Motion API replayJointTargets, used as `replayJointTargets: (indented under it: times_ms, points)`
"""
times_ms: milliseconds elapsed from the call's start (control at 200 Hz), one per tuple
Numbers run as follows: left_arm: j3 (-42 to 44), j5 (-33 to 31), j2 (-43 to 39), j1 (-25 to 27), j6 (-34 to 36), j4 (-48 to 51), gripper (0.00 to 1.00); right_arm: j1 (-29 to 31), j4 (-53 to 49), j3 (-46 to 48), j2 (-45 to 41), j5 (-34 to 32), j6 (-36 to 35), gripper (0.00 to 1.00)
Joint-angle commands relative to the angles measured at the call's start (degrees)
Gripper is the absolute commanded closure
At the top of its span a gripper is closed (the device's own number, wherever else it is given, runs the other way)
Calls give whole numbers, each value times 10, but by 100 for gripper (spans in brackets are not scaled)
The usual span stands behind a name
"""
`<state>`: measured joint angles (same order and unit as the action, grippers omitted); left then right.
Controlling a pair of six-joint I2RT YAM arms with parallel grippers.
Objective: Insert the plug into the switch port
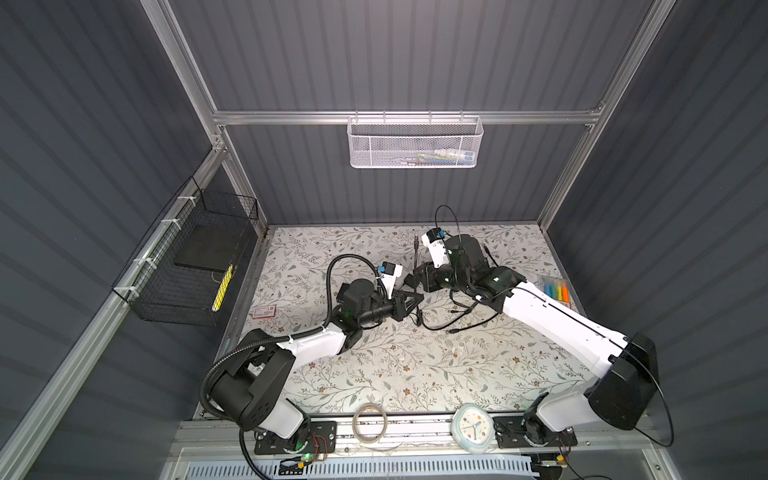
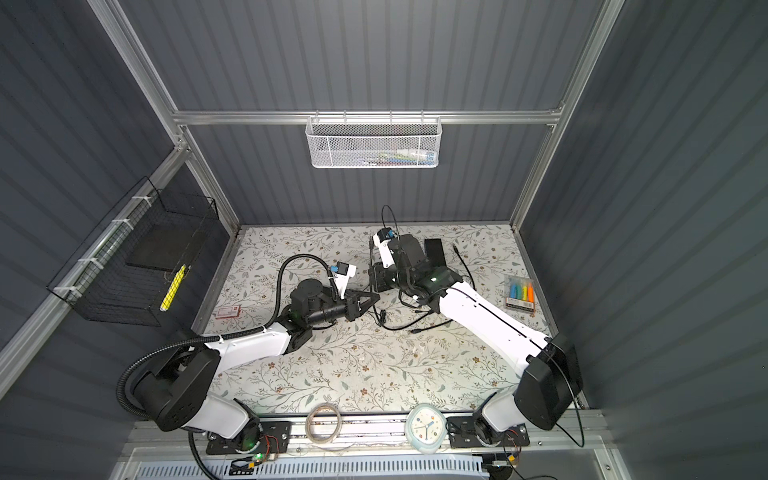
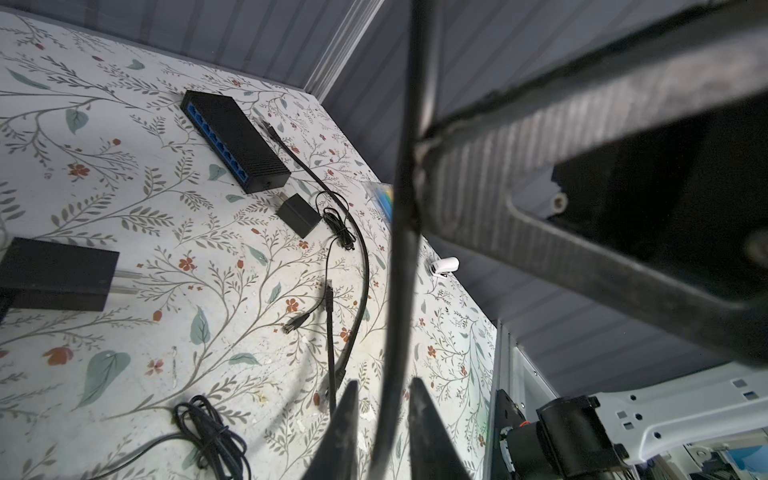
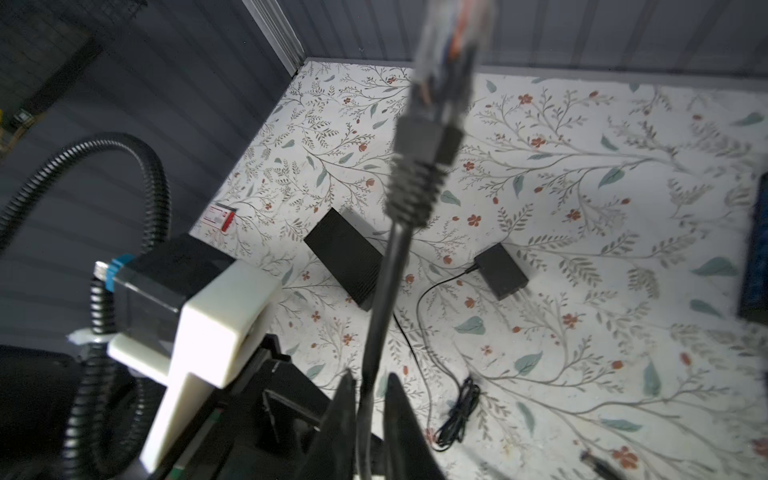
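Left wrist view, one switch (image 3: 235,147), two adapters (image 3: 298,215)

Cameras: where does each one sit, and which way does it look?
Top views: high above the table's front, looking down; left arm and right arm show.
Left wrist: on the left arm, looking along the left tool toward the switch; fingertips show.
Right wrist: on the right arm, looking along the right tool at the plug; fingertips and left wrist camera show.
Shared: both wrist views see the cable.
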<state>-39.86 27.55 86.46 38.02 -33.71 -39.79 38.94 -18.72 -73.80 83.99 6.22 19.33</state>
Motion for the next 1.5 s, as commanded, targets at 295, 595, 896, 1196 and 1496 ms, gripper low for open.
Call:
replayJointTargets:
  times_ms: [295,595,896,1196,1496]
  points:
    - [-55,-149,-47,48,92,183,89,-3,-82,-86,12,-127,-81,75]
    - [-53,-161,-43,50,91,188,94,-2,-63,-42,-8,-84,-57,75]
    - [-63,-164,-37,50,88,202,96,45,-54,-33,22,-94,-46,72]
    - [-65,-166,-41,50,87,209,96,63,-49,-61,65,-115,-40,70]
    - [-62,-164,-45,50,88,214,96,64,-49,-82,88,-141,-43,75]
